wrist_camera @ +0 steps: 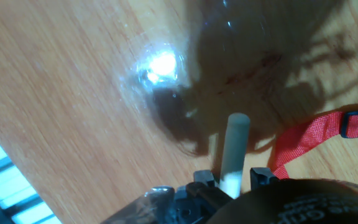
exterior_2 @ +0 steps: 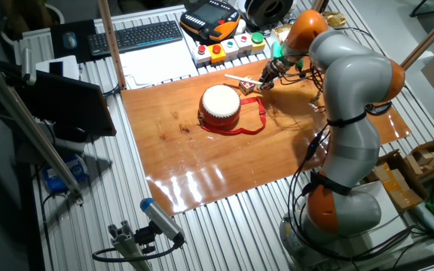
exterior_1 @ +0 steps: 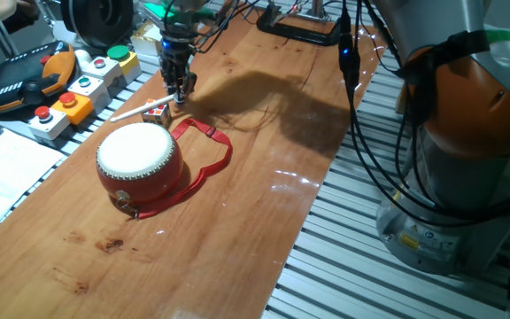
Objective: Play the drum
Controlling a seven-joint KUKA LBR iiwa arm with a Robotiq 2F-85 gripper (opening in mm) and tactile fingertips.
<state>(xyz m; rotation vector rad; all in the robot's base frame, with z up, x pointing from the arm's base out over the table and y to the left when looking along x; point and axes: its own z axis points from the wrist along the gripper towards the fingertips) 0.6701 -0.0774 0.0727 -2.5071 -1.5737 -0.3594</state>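
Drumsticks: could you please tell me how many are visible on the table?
1. The white drumstick is between the drum and the button boxes, beside the small cube; clutter beyond may hide others.

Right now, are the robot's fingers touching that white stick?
Not yet. The hand view shows the white stick running down between the fingers, not yet pinched.

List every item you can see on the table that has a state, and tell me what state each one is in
drum: upright, skin up, untouched.
red strap: slack on the wood beside the drum.
drumstick: one end at the gripper.
gripper: a little above the table, around the stick's end; grip unclear.
small cube: resting beside the stick.
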